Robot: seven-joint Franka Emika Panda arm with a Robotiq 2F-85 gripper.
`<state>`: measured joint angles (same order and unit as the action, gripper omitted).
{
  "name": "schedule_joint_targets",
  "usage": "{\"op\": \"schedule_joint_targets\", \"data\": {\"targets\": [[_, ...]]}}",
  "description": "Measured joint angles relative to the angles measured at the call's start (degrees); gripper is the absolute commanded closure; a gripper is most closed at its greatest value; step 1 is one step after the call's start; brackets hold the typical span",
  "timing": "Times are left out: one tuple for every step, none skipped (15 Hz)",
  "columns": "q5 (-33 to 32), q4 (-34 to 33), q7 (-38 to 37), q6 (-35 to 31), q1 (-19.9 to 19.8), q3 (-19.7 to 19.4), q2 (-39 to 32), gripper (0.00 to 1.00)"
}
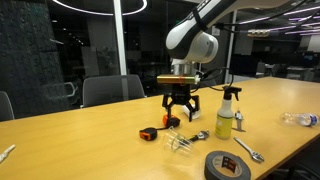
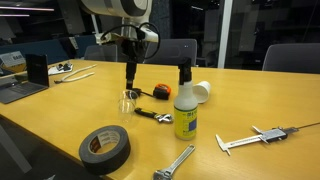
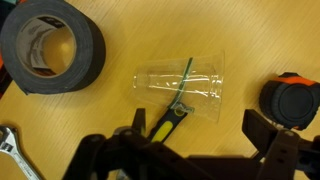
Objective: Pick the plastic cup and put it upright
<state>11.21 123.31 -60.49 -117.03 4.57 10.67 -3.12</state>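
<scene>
Gripper (image 1: 181, 112) hung spread above the tipped plastic cup (image 3: 182, 88).
Wrist view: cup lay on its side on the wooden table (image 3: 100, 115), mouth toward 3 o'clock, jaws wide and clear of it. Black tape roll (image 3: 50, 45) at cup's 10 o'clock; orange tape measure (image 3: 290, 100) at 3 o'clock.

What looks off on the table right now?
The plastic cup lies on its side between the tape roll and the tape measure, not upright. The white cup beside the spray bottle looks tipped over too. No spill visible.
</scene>
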Motion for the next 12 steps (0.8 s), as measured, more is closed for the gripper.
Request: {"op": "schedule_joint_targets", "data": {"targets": [[0.2,0.4,-0.5,-0.6,0.1,-0.3,-0.1,0.0],[0.4,0.9,-1.0,-1.4,0.2,-0.5,-0.2,0.0],[0.6,1.4,-1.5,-2.1,0.2,-0.7,-0.3,0.0],[0.9,1.9,-1.8,-2.8,0.3,-0.7,-0.5,0.0],[1.4,2.4,-2.0,-3.5,0.5,-0.7,-0.6,0.0],[2.0,2.9,-2.1,-3.9,0.7,-0.7,-0.8,0.0],[2.7,3.3,-2.1,-4.2,1.0,-0.7,-1.1,0.0],[3.1,3.6,-2.1,-4.3,1.4,-0.7,-1.4,0.0],[3.6,3.8,-2.1,-4.5,1.9,-0.7,-1.7,0.0],[3.9,3.9,-2.2,-4.6,2.3,-0.7,-2.0,0.0],[4.0,3.9,-2.2,-4.7,2.7,-0.7,-2.4,0.0],[4.1,3.9,-2.2,-4.7,3.0,-0.7,-2.7,0.0]]}}
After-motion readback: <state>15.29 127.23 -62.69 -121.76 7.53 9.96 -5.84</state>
